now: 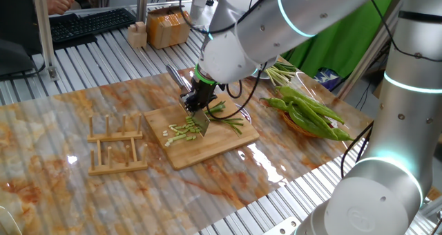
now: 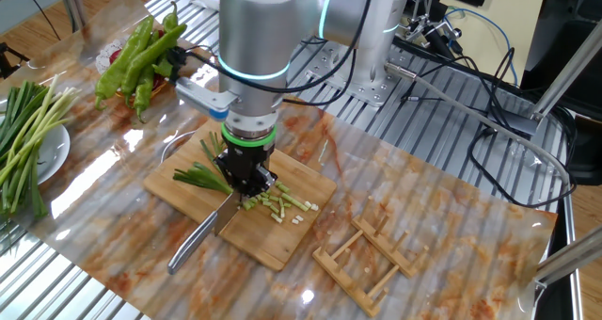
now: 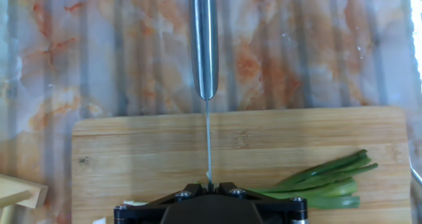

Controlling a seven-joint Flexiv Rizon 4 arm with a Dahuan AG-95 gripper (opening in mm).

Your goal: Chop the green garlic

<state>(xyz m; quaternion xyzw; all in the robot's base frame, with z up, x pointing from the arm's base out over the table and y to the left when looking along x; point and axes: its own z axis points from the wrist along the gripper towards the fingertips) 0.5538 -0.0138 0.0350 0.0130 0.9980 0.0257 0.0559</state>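
Note:
The green garlic lies on a wooden cutting board. Its uncut stalks are on one side of a knife, and its short cut bits are on the other. My gripper is shut on the knife by the blade's back. The blade stands edge-down on the board among the stalks. The steel handle sticks out past the board's edge.
Glossy green peppers are piled beside the board. Long uncut stalks lie on a white plate. A wooden rack lies flat next to the board. A keyboard and a box sit at the table's far end.

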